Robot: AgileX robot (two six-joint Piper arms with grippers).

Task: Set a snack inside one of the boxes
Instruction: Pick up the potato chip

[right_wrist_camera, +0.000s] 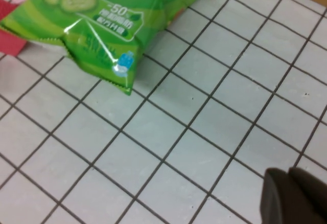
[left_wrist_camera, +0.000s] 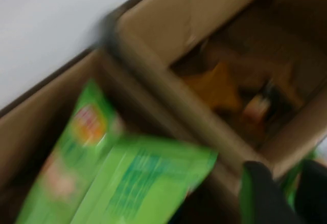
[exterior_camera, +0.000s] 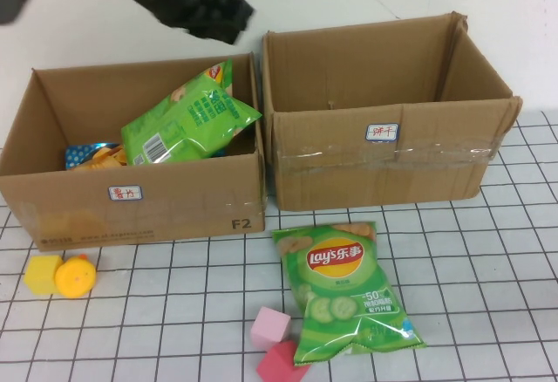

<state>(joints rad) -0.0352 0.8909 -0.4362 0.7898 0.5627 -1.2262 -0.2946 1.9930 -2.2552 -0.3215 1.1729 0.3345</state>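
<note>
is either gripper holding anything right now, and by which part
Nothing is held. The left gripper hangs above the left box, where a green bag lies free; the right gripper is over bare table.

Left hand (exterior_camera: 205,7) raised; right hand (right_wrist_camera: 294,196) hangs low.

The bench (exterior_camera: 488,295) is white with a dark grid. Both boxes, left (exterior_camera: 139,199) and right (exterior_camera: 384,168), are brown cardboard with small white labels. The crisp bags (exterior_camera: 347,290) (exterior_camera: 187,120) are green; one shows a red-and-yellow logo. Two blocks are pink (exterior_camera: 269,326) and magenta (exterior_camera: 281,364); two toys (exterior_camera: 61,275) are yellow. The left gripper (exterior_camera: 205,7) is black; the right gripper (right_wrist_camera: 296,196) is dark.
</note>
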